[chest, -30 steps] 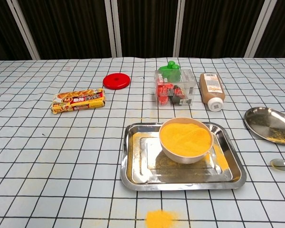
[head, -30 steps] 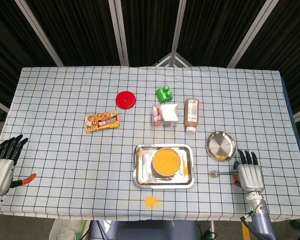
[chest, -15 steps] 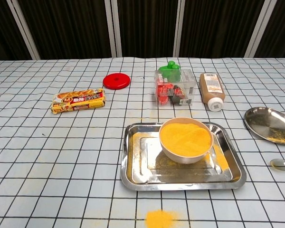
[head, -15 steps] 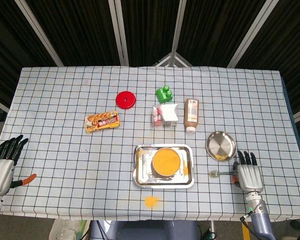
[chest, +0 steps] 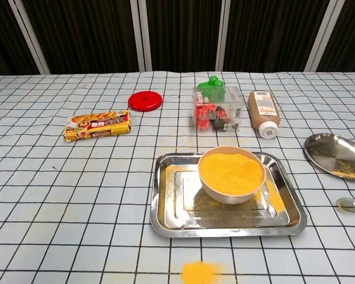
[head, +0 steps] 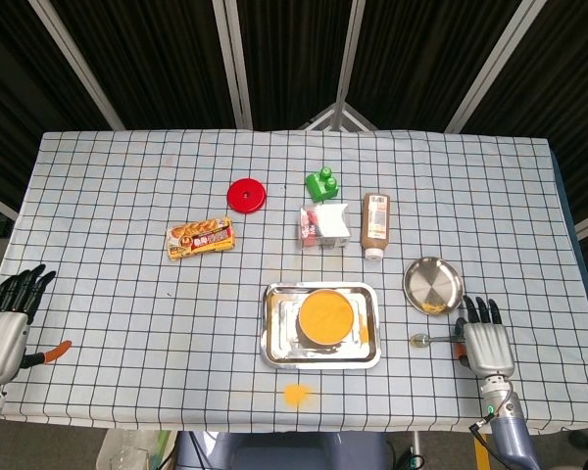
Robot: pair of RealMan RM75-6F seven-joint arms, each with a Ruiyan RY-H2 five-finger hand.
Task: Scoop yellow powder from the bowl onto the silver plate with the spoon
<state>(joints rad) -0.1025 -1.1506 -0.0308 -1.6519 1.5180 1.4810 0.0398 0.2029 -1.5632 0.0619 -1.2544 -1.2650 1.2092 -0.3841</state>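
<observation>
The bowl (chest: pixel 231 173) stands in the tray (chest: pixel 165 201), near the front edge of the counter (head: pixel 127 196). Before the tray lies a spilled powder heap (chest: pixel 199 272). Right of the tray is the plate (head: pixel 432 285), and the spoon (head: pixel 433 340) lies just before it. Behind the tray stand the clear box (chest: pixel 218 109) and the bottle (chest: pixel 264 113); the lid (chest: pixel 145 101) and snack packet (chest: pixel 97 125) lie further left.
</observation>
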